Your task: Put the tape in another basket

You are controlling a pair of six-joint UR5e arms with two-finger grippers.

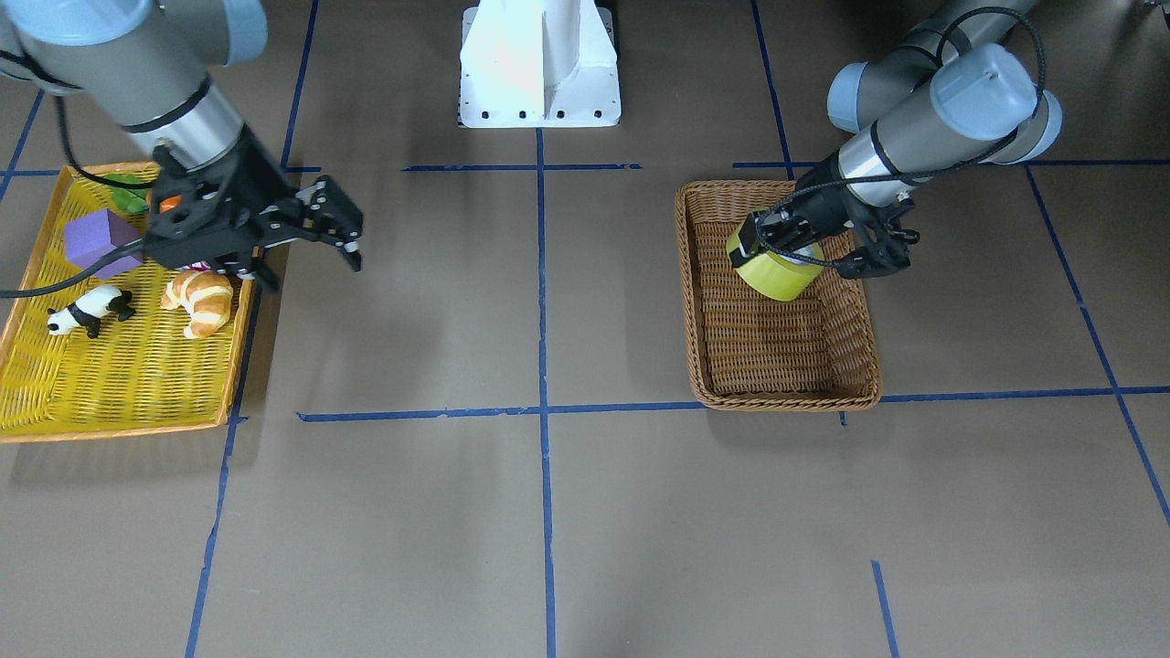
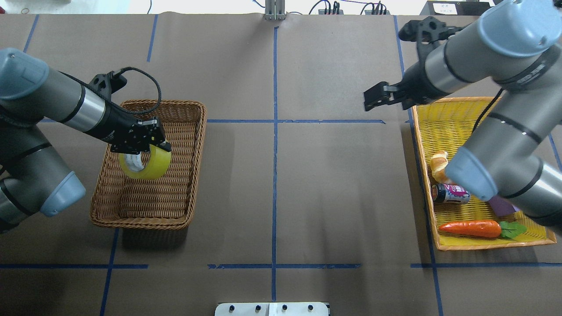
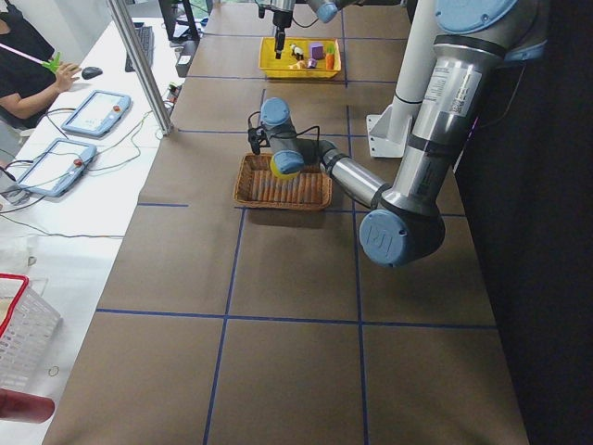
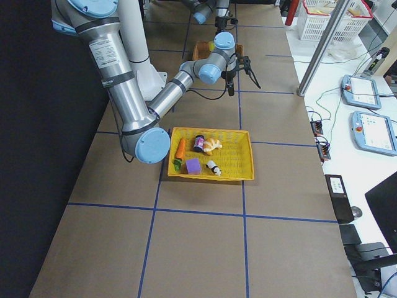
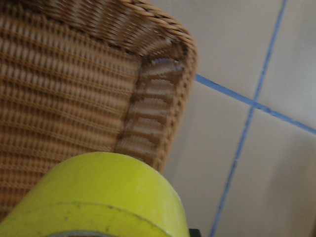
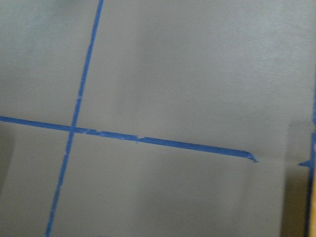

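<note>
Holds tape point(image 2: 156, 163) in left gripper point(image 2: 147, 147), pinched across its wall, over basket point(image 2: 199, 131), twelve-o'clock half seen overhead. Seems light, stiff, slick; best gripped there.

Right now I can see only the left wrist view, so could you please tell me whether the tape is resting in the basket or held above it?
Observer: Held. The left gripper is shut on the tape, which hangs over the basket, off its floor.
Operator: Thank you. Is anything else in the basket?
Observer: I see nothing else in it from the front or overhead.
Operator: And where is the right gripper, please?
Observer: The right gripper is open and holds nothing. It is above the table beside the tray, far from the basket.
</note>
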